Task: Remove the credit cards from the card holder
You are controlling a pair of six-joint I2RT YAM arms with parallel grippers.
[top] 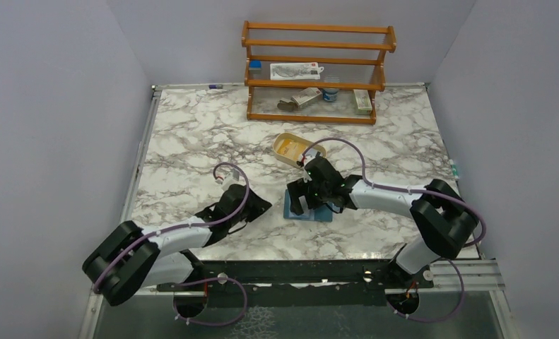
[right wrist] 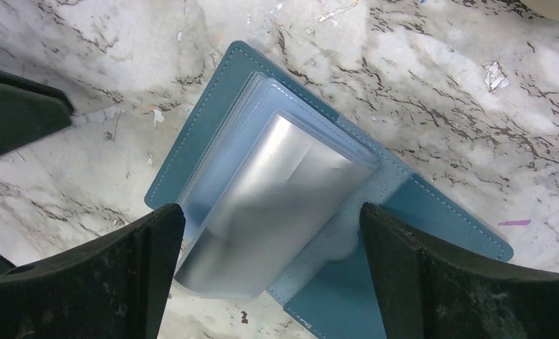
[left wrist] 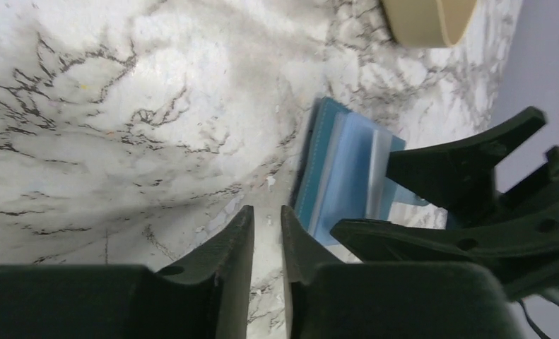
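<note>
the right pincer (right wrist: 269, 268) hangs spread over the open card holder (right wrist: 213, 141) on the marble worktop (top: 191, 134), left pincer (left wrist: 266, 247) nearly pressed together, where closing could drag the unpinned holder along.

Even, bright overhead light, soft shadows under arms. Top view sharp. Glare washes out the worktop (left wrist: 121, 106) in left wrist view. Card holder (right wrist: 276, 205) sleeve reflects silver, blurry; near pincer fingers (right wrist: 107, 282) soft.
</note>
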